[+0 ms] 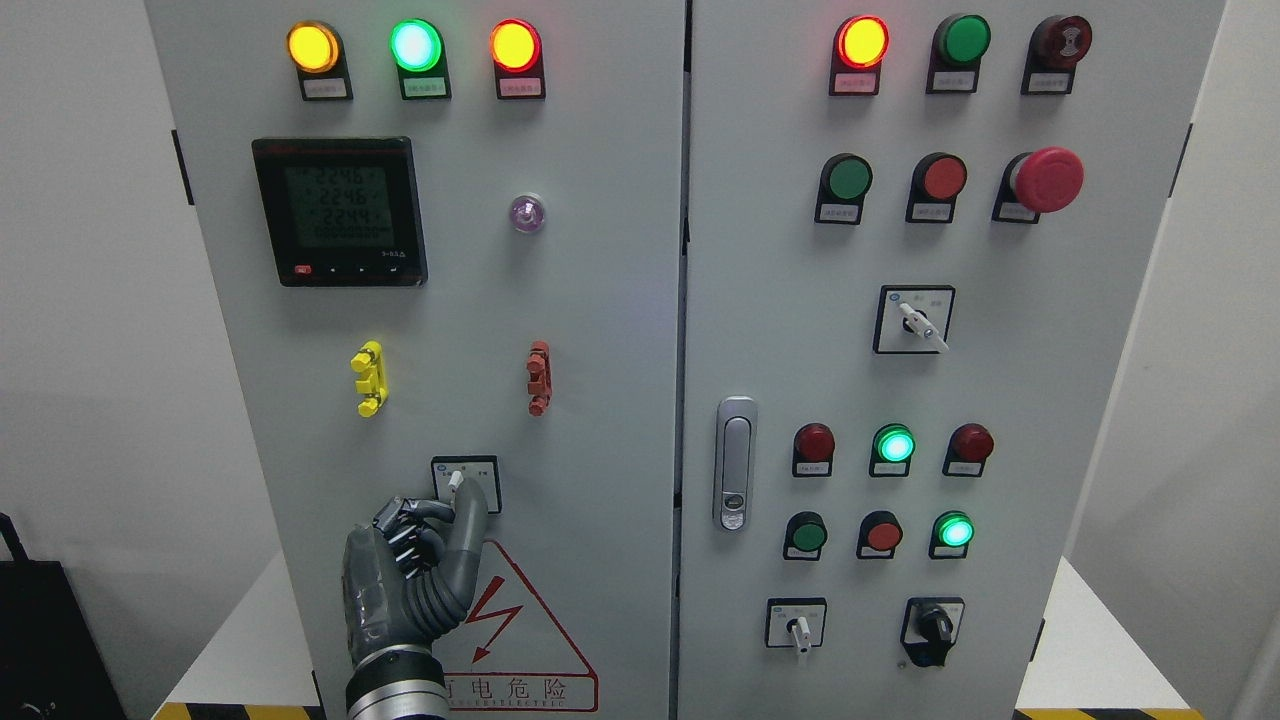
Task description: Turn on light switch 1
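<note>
My left robot hand is mostly clenched, gripping nothing, with one finger stretched up so its tip touches the small white lever of the switch just above my knuckles. If I push off-centre, I reckon the fingertip could slide off that thin lever and leave it unturned. Too much force might drive my knuckles into the cabinet door.
</note>
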`<state>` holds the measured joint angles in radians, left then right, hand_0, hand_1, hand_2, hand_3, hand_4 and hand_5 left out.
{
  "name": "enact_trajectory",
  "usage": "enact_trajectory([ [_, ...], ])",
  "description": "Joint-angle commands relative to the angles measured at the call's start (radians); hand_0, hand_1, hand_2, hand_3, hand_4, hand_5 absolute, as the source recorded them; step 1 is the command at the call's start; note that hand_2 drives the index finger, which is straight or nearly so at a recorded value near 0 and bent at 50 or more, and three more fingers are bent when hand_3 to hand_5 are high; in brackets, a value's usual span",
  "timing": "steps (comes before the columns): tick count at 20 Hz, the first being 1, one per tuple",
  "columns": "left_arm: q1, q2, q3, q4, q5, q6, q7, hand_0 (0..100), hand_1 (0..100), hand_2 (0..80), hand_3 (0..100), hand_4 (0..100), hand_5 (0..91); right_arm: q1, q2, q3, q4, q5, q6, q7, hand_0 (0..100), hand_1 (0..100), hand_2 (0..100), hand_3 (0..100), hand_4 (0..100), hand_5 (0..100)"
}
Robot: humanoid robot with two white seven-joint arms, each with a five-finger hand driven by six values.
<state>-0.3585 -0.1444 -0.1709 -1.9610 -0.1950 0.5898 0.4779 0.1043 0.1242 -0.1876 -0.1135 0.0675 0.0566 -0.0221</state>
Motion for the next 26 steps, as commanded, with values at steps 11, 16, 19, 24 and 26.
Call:
enact_trajectory([
  [11,-0.002,-0.001,-0.001,0.001,0.002,0.002,0.001,50,44,63.4,100,100,89.2,0.0,0.0,-0.001,0.0,0.0,0.0,0.001,0,0,0,0,0,0],
  [16,-0.002,-0.001,-0.001,0.001,0.002,0.002,0.001,51,42,63.5,100,100,89.2,0.0,0.0,0.0,0.0,0.0,0.0,0.001,0,0,0,0,0,0],
  [19,-0.002,-0.001,-0.001,0.001,0.002,0.002,0.001,53,41,63.5,100,100,89.1,0.0,-0.001,0.001,0.0,0.0,0.0,0.001,0,0,0,0,0,0],
  [24,-0.002,0.0,-0.002,0.001,0.003,0.002,-0.001,55,37,63.8,100,100,89.2,0.0,0.0,0.001,0.0,0.0,0.0,0.001,0,0,0,0,0,0],
  [26,-0.002,-0.001,-0.002,0.001,0.003,0.002,-0.001,50,37,63.9,100,100,89.1,0.0,0.0,0.001,0.0,0.0,0.0,0.001,0,0,0,0,0,0],
])
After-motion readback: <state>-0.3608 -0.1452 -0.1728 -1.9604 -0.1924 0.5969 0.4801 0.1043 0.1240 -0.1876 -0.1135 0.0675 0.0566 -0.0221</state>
